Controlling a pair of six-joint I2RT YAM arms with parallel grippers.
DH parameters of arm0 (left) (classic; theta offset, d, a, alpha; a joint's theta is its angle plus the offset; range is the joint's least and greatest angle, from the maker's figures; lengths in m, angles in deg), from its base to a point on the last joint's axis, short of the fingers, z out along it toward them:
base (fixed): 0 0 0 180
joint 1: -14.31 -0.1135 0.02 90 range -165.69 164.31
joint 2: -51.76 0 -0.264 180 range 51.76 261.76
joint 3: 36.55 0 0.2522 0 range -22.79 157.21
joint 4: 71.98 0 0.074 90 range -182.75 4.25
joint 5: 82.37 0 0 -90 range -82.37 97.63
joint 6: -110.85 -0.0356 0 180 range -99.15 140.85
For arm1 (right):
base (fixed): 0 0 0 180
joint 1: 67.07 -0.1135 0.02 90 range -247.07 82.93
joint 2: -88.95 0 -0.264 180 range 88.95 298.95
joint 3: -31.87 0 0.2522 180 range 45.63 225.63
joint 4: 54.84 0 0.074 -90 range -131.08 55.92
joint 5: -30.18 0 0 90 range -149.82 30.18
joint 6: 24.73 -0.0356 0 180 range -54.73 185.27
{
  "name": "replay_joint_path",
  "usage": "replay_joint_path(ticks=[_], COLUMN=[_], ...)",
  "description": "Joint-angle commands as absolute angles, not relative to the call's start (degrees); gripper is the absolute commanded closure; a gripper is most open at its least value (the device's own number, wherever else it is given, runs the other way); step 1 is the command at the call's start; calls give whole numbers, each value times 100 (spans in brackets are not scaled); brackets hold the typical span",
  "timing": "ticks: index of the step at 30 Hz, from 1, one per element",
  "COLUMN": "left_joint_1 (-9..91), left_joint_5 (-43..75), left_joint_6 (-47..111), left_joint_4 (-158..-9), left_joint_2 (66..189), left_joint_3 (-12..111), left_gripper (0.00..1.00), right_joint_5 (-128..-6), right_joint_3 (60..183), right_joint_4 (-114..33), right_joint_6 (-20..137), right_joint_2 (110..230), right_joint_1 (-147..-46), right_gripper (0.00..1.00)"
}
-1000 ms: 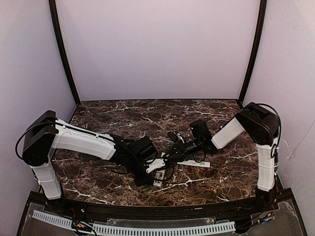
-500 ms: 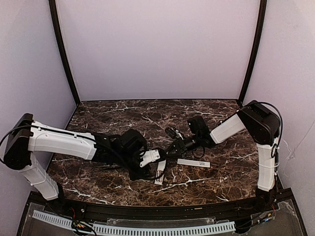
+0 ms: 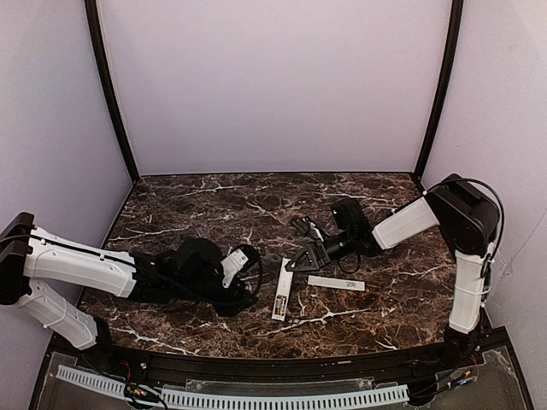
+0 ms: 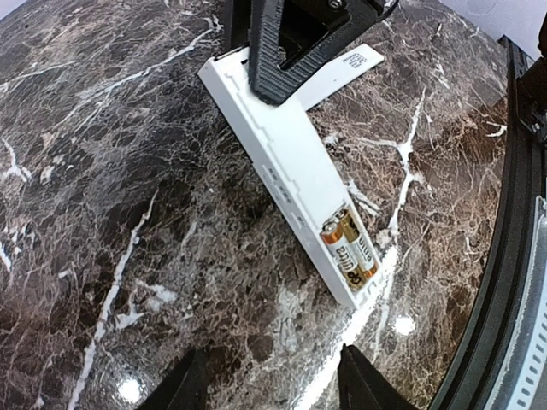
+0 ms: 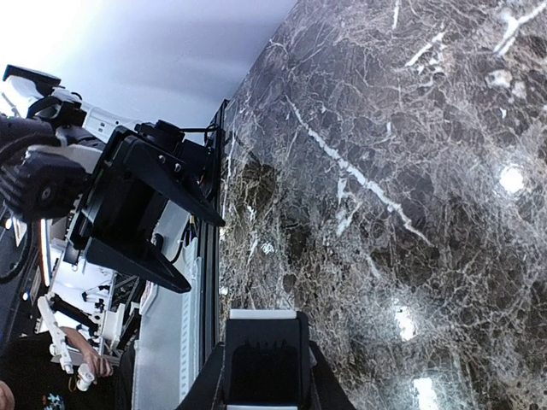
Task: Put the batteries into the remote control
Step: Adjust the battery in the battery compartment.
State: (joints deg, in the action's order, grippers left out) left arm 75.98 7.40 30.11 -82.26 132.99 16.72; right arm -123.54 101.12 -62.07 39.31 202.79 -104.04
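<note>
The white remote control [image 3: 280, 292] lies on the marble, its open compartment toward the near edge. Two batteries [image 4: 349, 249] sit side by side in that compartment, gold ends up; in the top view the batteries [image 3: 279, 308] show as a small coloured patch. My right gripper [image 3: 301, 260] is shut on the remote's far end. In the right wrist view the right gripper [image 5: 263, 376] clamps the remote [image 5: 263, 314], a dark block with a white edge. My left gripper [image 4: 273, 389] stands open just short of the remote's near end, nothing between its fingers. From above, the left gripper [image 3: 245, 286] is left of the remote.
The thin white cover strip [image 3: 336, 283] with grey print lies right of the remote, under the right arm; the strip [image 4: 346, 67] also shows beyond the remote from the left wrist. The table's black front rail [image 3: 273, 363] runs close in front of the remote's near end.
My left gripper opened and drew back to the left, away from the remote's battery end. The remote stayed down with the batteries in it. The right arm shifted only slightly.
</note>
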Motion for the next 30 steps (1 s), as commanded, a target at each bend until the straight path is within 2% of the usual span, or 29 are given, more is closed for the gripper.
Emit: replay_joint_path(ticks=[1,5,9,13,24,30], left_joint_1=[7630,7699,7881,8147,8468,8471], left_joint_5=[556,417,287,67,-755,-796], left_joint_6=[3654,3662,3701,3624,4179,4317], left_joint_4=[-7404,-7311,-6782,-6297,-6283,-6119], left_joint_2=[12761,12709,12803,13029,13972,14263], left_joint_3=[1132,958,714,586,1009,1163], left_gripper=[46,44,34,32,32,34], right_joint_5=[-11984,-11623,-11301,-11115,-10899,-10866], right_joint_3=[10057,10156,10146,10106,10186,10180], right_joint_4=[-6265,-5842,-5644,-5582,-5383,-5372], right_joint_6=[4778,5273,5561,5726,5756,5715], right_joint_2=[20048,19896,19750,19624,19601,19624], right_joint_1=[-10550,-10720,-10838,-10901,-10950,-10947], right_gripper=[100,100,100,100,100,100])
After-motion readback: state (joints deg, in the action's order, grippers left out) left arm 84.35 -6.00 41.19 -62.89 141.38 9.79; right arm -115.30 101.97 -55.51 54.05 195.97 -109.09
